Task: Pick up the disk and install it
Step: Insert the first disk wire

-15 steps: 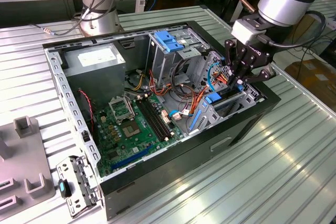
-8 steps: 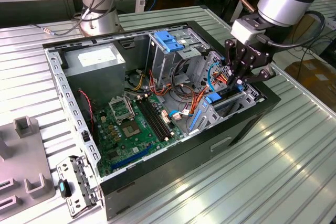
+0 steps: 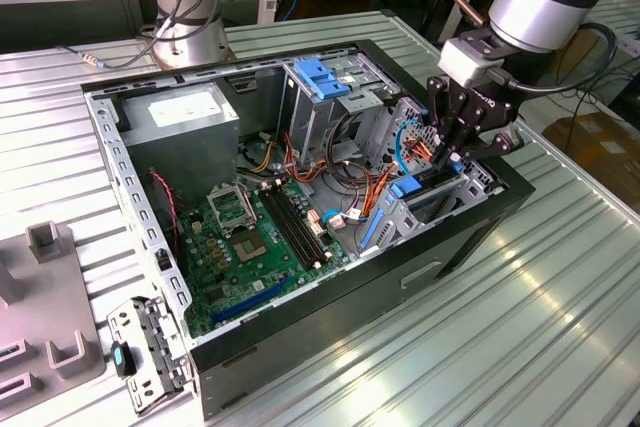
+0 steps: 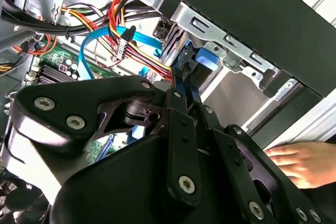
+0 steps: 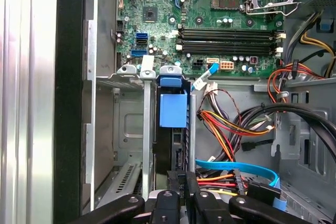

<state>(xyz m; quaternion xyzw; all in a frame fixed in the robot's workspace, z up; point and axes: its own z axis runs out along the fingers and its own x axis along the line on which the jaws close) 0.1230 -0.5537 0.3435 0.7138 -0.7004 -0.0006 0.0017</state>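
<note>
The claw [image 3: 452, 152], at three o'clock in the open case [image 3: 480, 232], pinches the disk [image 5: 172, 111] (stiff, weighty, fragile) edgewise in its bay; blue rails offer the safest hold.

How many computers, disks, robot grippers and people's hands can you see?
Computer case: 1
Disk: 1
Gripper: 1
Person's hand: 1
Total: 4
</note>
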